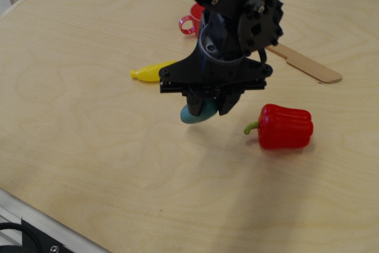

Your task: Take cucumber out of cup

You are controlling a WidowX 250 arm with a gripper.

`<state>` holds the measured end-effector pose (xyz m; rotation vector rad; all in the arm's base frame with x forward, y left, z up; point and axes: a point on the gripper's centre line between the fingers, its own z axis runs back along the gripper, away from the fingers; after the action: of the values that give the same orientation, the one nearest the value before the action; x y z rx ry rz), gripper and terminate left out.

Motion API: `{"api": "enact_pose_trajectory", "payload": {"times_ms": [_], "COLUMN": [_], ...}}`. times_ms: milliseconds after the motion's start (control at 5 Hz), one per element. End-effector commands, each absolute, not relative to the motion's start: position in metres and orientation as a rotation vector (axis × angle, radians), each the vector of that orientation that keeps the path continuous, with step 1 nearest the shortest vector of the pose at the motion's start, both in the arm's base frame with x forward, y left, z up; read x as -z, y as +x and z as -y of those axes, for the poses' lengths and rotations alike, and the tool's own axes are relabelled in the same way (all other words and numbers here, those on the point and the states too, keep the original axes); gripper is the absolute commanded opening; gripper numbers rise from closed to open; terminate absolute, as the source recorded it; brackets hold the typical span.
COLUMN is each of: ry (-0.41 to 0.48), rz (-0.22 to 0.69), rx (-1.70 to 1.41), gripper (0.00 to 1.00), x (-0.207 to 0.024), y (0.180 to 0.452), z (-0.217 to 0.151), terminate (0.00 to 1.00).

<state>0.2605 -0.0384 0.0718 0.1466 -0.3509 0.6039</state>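
Black arm reaches down from frame top, center; tool (210,106) pointing at desk (89,164), clenched on teal cucumber (194,115), w/ red cup (195,16) mostly hidden behind arm, upper center.

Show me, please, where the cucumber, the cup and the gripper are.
cucumber (193,115): main view, exposed lower end.
cup (195,12): main view, visible rim.
gripper (208,106): main view, between fingertips.
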Motion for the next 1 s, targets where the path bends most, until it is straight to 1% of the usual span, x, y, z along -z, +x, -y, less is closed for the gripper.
{"api": "enact_pose_trajectory", "payload": {"times_ms": [0,400,600,800], "ry": [0.051,0.024,0.026,0.032], "rz": [0.384,0.294,0.27,0.268], "rx": [-0.576,-0.524,-0.507,-0.531], "gripper": [0.0,0.0,0.0,1.0], "x": [-0.084,-0.056,-0.045,-0.041], "y": [0.23,0.219,0.216,0.21], "z": [0.061,0.086,0.091,0.09], "terminate": [0.0,0.0,0.0,0.0]}}
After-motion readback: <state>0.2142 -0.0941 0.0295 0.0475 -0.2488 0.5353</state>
